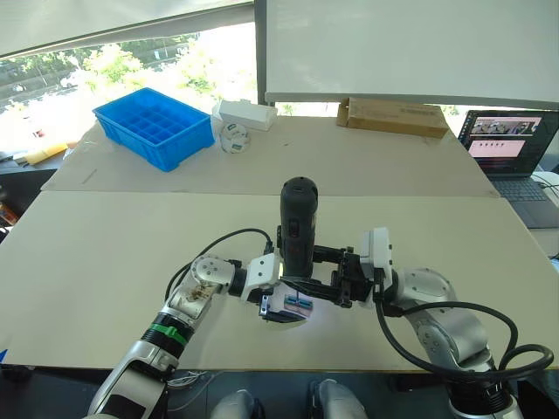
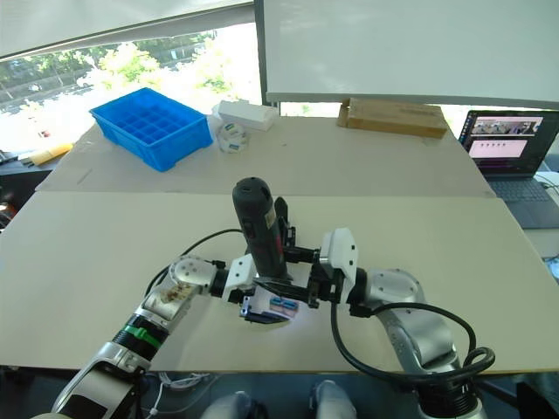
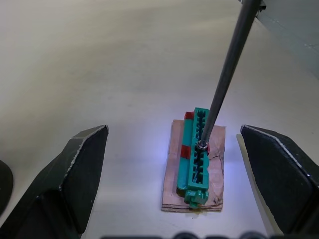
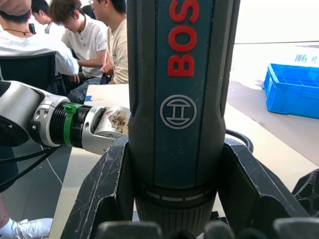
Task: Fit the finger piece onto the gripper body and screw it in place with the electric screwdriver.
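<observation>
right end effector (image 4: 174, 219) clamps the electric screwdriver (image 1: 297, 229) upright | bit tip rests on a screw in the green block (image 3: 197, 152) on the surface (image 1: 113, 262) | left end effector (image 3: 174, 174) spread around block | judged: screw pickup; fitting and fastening remain
</observation>
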